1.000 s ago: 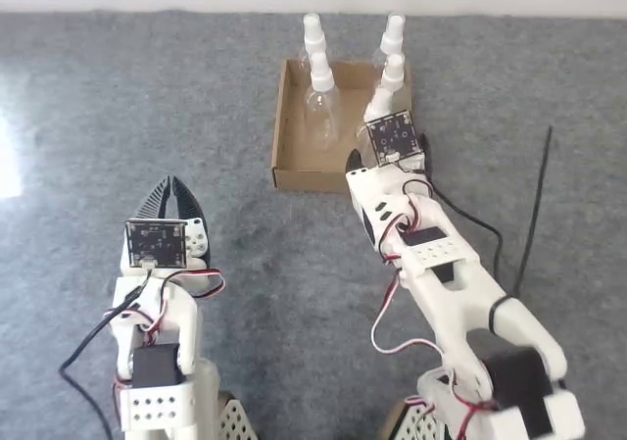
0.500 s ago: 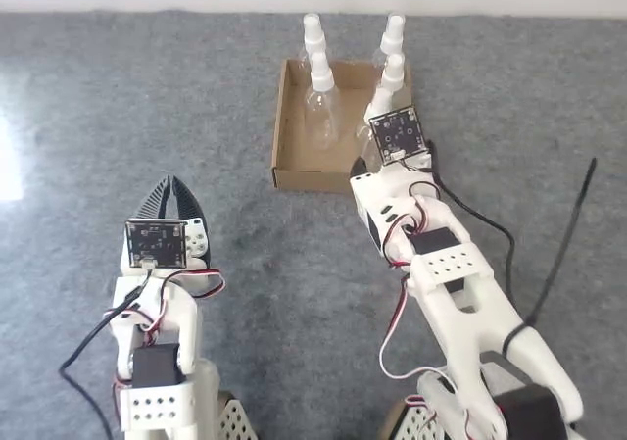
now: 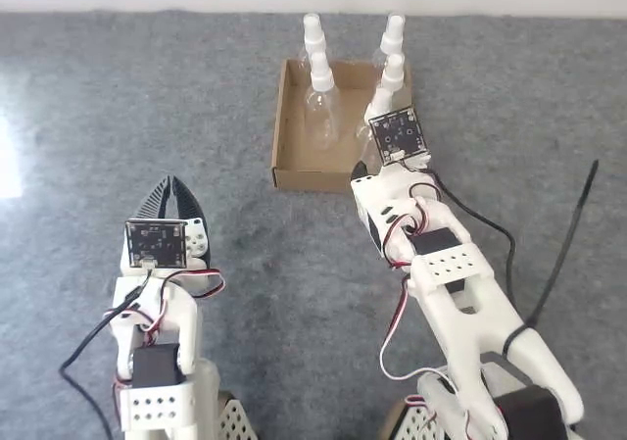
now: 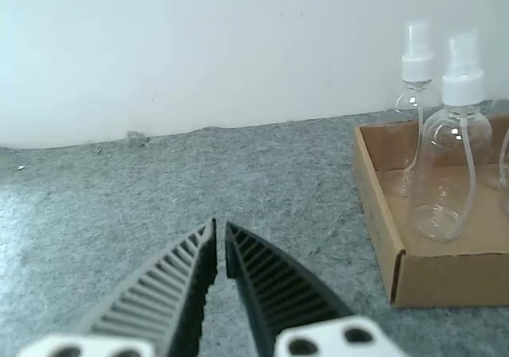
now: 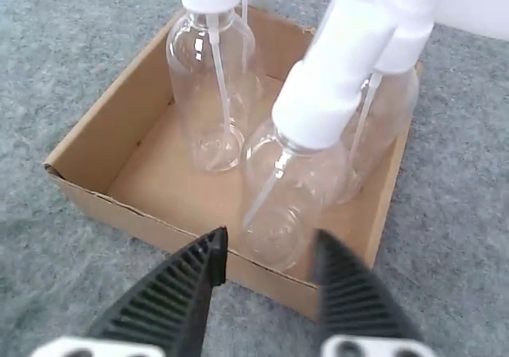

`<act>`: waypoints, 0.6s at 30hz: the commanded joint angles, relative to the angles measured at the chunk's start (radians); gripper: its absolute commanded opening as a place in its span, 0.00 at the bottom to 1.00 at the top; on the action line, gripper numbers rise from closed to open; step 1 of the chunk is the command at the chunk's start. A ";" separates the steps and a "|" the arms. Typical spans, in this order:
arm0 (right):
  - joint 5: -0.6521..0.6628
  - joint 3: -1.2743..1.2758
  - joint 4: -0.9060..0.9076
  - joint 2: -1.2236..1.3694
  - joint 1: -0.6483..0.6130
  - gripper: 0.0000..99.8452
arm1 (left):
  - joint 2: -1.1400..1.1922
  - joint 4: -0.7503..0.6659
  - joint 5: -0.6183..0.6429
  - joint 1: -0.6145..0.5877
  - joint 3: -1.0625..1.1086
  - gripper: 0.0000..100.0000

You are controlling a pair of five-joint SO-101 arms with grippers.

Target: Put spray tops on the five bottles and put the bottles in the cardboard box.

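Observation:
The cardboard box [image 3: 286, 136] stands at the far middle of the table. Several clear bottles with white spray tops stand in it, one at the near left [image 3: 321, 102] and one at the right [image 3: 390, 79]. In the right wrist view a capped bottle [image 5: 296, 184] leans tilted inside the box's near wall [image 5: 143, 214]. My right gripper [image 5: 269, 258] is closing just before this tilted bottle, fingers apart and not touching it. My left gripper [image 3: 171, 197] is shut on nothing, raised over the grey carpet at the near left [image 4: 220, 242].
Grey carpet [image 3: 118, 97] covers the table, bare on both sides of the box. A white wall [image 4: 199, 47] runs behind. A thin black cable [image 3: 563, 254] rises to the right of the right arm.
The right arm has shifted its pose and its wrist has moved a little back from the box. Its black cable swung to the right. The left arm has not moved.

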 commanded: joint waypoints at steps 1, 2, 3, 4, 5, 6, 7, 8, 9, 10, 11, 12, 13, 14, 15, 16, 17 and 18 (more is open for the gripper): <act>0.000 -0.008 -0.002 -0.061 0.005 0.03 | -0.023 -0.009 -0.006 -0.005 -0.010 0.02; 0.000 -0.008 -0.002 -0.061 0.005 0.03 | -0.023 -0.009 -0.006 -0.005 -0.010 0.02; 0.000 -0.008 0.001 -0.061 0.005 0.03 | -0.023 -0.009 -0.006 -0.005 -0.010 0.02; 0.000 -0.008 0.004 -0.061 0.005 0.03 | -0.023 -0.009 -0.006 -0.005 -0.010 0.02; 0.002 -0.008 0.005 -0.061 0.005 0.03 | -0.023 -0.009 -0.006 -0.005 -0.010 0.02; 0.005 -0.008 0.005 -0.061 0.005 0.03 | -0.023 -0.009 -0.006 -0.005 -0.010 0.02; 0.020 -0.008 0.007 -0.061 0.005 0.03 | -0.023 -0.009 -0.006 -0.005 -0.010 0.02; 0.038 -0.006 0.007 -0.061 0.005 0.03 | -0.023 -0.009 -0.006 -0.005 -0.010 0.02; 0.049 -0.006 0.013 -0.061 0.007 0.03 | -0.023 -0.009 -0.006 -0.005 -0.010 0.02; 0.061 -0.006 0.030 -0.061 0.008 0.03 | -0.023 -0.009 -0.006 -0.005 -0.010 0.02; 0.064 -0.009 0.045 -0.062 0.008 0.03 | -0.023 -0.009 -0.006 -0.005 -0.010 0.02; 0.064 -0.011 0.058 -0.070 0.008 0.03 | -0.023 -0.009 -0.006 -0.005 -0.010 0.02; 0.064 -0.011 0.068 -0.084 0.008 0.03 | -0.023 -0.009 -0.006 -0.005 -0.010 0.02; 0.064 -0.011 0.087 -0.102 0.007 0.03 | -0.023 -0.009 -0.006 -0.005 -0.010 0.02; 0.064 -0.011 0.110 -0.127 0.007 0.03 | -0.023 -0.009 -0.006 -0.005 -0.010 0.02; 0.064 -0.011 0.134 -0.154 0.007 0.03 | -0.023 -0.009 -0.006 -0.005 -0.010 0.02; 0.064 -0.011 0.160 -0.183 0.007 0.03 | -0.023 -0.009 -0.006 -0.005 -0.010 0.02; 0.064 -0.011 0.185 -0.214 0.008 0.03 | -0.023 -0.009 -0.006 -0.005 -0.010 0.02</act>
